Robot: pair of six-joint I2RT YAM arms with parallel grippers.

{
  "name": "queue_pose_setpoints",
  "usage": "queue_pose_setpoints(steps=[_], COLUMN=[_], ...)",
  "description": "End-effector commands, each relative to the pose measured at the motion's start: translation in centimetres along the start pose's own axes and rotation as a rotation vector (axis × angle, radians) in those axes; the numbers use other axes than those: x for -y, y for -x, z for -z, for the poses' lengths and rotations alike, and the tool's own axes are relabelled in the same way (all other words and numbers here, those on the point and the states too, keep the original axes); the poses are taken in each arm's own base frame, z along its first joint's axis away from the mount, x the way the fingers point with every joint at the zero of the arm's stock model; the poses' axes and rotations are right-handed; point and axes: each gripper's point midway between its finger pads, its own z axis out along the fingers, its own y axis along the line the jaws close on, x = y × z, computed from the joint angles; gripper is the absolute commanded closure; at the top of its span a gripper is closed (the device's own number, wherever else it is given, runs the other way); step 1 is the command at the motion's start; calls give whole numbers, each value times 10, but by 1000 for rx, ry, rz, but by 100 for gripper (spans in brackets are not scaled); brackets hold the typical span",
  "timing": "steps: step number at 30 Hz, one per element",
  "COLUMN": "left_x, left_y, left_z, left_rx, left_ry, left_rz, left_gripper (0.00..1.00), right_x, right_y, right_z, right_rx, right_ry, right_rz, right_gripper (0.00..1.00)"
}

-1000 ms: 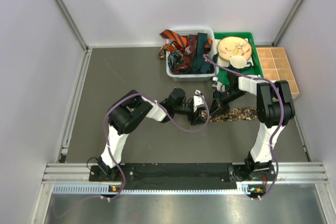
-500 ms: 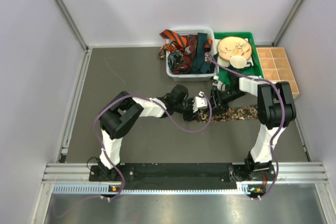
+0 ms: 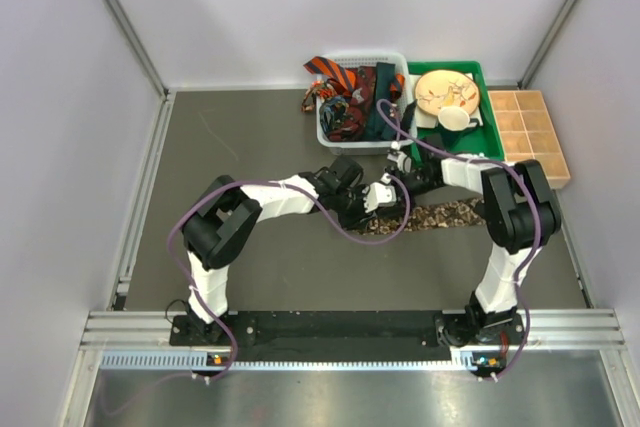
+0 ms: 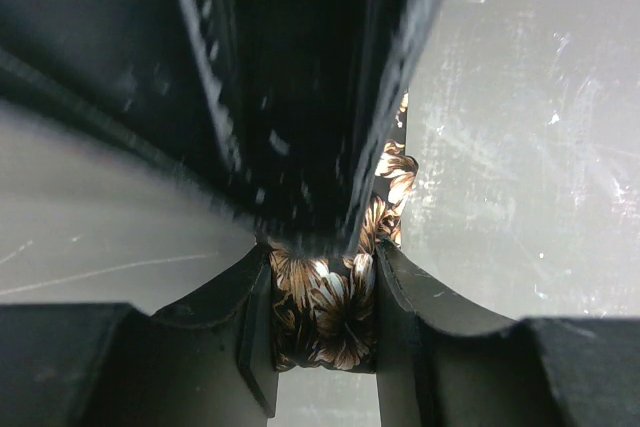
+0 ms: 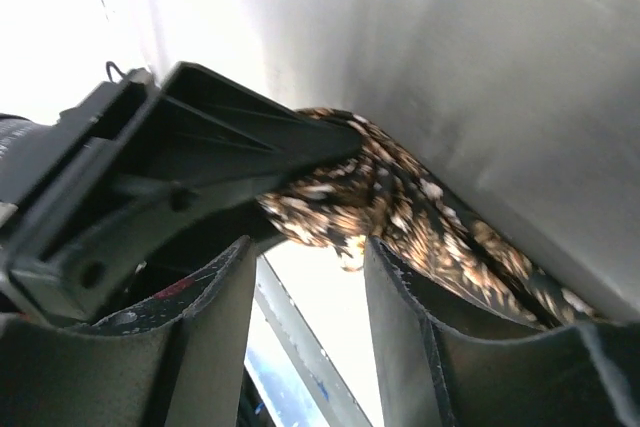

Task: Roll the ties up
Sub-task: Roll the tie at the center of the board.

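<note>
1. Your left gripper [image 4: 323,265] is closed narrow on one end of the speckled tie [image 3: 450,215]. In its wrist view the brown-and-black cloth fills the gap and touches both fingers.
2. Your right gripper [image 5: 307,247] stands parted with nothing between its fingers. The tie's edge hangs just past their tips, and the left gripper's black finger lies across the cloth there.
3. Both grippers meet tip to tip on the near side of the white mesh basket [image 3: 360,143], just in front of its right corner.
4. The white patch [image 3: 378,192] on the left gripper is too small to show any writing.
5. The speckled tie lies on the table [image 3: 250,147], in front of the basket. Its long axis runs sideways, roughly along the basket's near wall. From the held end it points right and ends well past the basket's right side, beside the right arm.
6. Other ties [image 3: 345,82] are heaped in the basket, and an orange-black striped one hangs over its far-left rim.
7. A green tray [image 3: 482,107] sits right against the basket's right side, holding a round wooden dish [image 3: 445,90] and a white cup [image 3: 452,119]. A wooden compartment box [image 3: 525,132] stands farther right.
</note>
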Motion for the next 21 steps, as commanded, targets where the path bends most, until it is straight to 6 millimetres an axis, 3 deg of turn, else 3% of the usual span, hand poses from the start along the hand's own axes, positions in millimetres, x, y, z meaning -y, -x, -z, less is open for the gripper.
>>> queue_pose_setpoints(steps=[1,6,10,17,19,21], left_x=[17,16,15,15,16,15], left_y=[-61,-60,-62,-63,-62,-62], left_z=[1,-3,-3,-6,-6,-5], left_rx=[-232,-239,-249,-256,-253,-253], left_ry=[-36,-32,-29,-32,-33,-32], left_rz=[99,94,92,110,112,109], left_gripper=[88,86,85,81,81,81], right_x=[-5,-1,-6,8,8,9], right_y=[8,14,0,-4,-7,-12], right_z=[-11,-21,-28,-30,-27,-21], right_rx=[12,5,-34,-70,-86,-91], right_ry=[53,71,76,8,3,-16], right_rz=[10,-13,-13,-24,-7,-16], right_gripper=[54,56,57,85,85,68])
